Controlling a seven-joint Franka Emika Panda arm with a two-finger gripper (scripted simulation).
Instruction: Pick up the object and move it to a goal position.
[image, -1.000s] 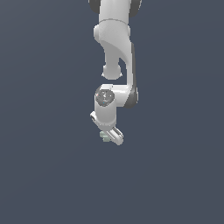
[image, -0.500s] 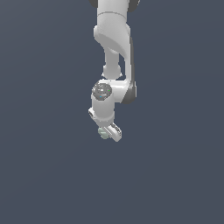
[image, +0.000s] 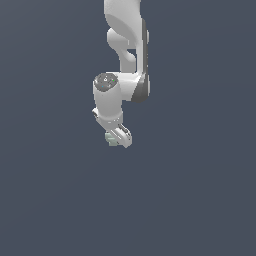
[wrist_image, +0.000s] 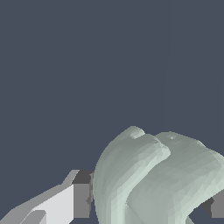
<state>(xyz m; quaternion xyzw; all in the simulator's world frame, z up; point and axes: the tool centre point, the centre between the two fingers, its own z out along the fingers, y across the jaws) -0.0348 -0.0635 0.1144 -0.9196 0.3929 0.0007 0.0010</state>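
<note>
The white arm (image: 125, 55) hung from twelve o'clock toward the middle of the exterior view, over a plain dark grey ground. At its lower end the gripper (image: 119, 139) was closed on the object (image: 113, 139), a small pale grey-green lump with curved lobes, pinched between the fingers (wrist_image: 65, 203) and lying at the gripper's nine o'clock side.

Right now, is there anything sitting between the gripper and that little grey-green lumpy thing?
No. The object sits between the gripper's fingers, nothing separating them in the wrist view. In the exterior view only plain dark background surrounds the arm; no obstacle shows, and no goal marker is visible either.
</note>
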